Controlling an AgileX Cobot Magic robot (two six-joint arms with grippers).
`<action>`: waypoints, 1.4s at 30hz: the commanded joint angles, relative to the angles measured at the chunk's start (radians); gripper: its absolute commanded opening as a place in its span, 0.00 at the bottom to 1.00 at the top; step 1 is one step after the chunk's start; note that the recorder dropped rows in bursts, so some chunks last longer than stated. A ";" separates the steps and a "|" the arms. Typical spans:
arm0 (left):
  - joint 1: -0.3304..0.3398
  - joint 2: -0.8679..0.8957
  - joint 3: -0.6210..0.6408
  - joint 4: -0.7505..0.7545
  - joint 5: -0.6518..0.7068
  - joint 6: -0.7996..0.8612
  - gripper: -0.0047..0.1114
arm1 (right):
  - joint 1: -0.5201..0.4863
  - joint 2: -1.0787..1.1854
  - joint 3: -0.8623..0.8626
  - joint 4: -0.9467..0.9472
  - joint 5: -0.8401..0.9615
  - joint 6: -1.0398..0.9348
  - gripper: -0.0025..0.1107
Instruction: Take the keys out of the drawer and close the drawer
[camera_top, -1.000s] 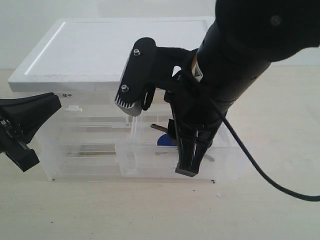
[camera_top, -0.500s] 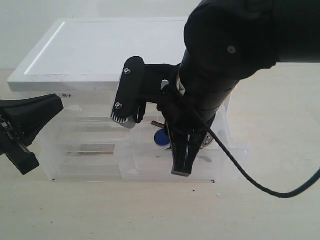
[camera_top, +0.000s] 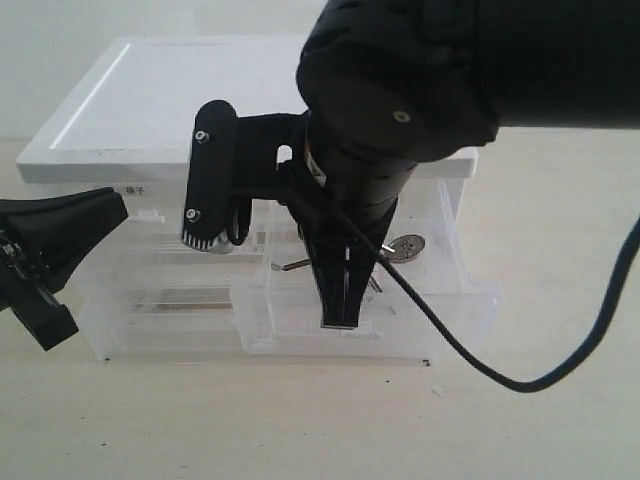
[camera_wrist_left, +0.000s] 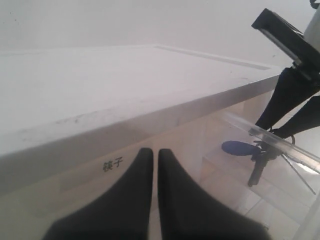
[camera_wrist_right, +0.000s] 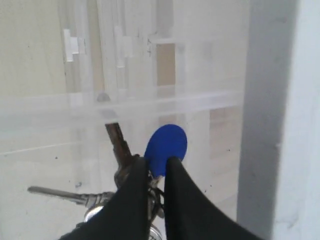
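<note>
Keys (camera_wrist_right: 120, 145) are seen inside the pulled-out drawer (camera_top: 455, 300), low on the right of the cabinet (camera_top: 250, 100); right gripper (camera_wrist_right: 156, 162) is set down into the drawer and clamped on the keys beside the blue tag (camera_wrist_right: 167, 140), lifted or not cannot be told; left gripper (camera_wrist_left: 155, 152) is held narrow, fingers almost together, nothing between them, at the cabinet's left front

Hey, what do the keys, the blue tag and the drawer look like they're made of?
The keys look like metal: dull silver and brownish blades with a slight sheen. The blue tag is probably plastic: flat, evenly coloured, matte. The drawer seems to be clear, slightly frosted plastic; the keys show through its wall.
</note>
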 joint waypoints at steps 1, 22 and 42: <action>-0.001 0.000 -0.004 0.006 -0.014 -0.009 0.08 | 0.003 -0.007 -0.018 -0.020 0.032 0.003 0.02; -0.001 0.000 -0.004 0.010 -0.014 -0.012 0.08 | 0.076 -0.174 -0.027 -0.042 -0.036 0.001 0.02; -0.001 0.000 -0.004 0.040 -0.025 -0.024 0.08 | -0.089 -0.075 -0.033 0.243 0.090 0.050 0.46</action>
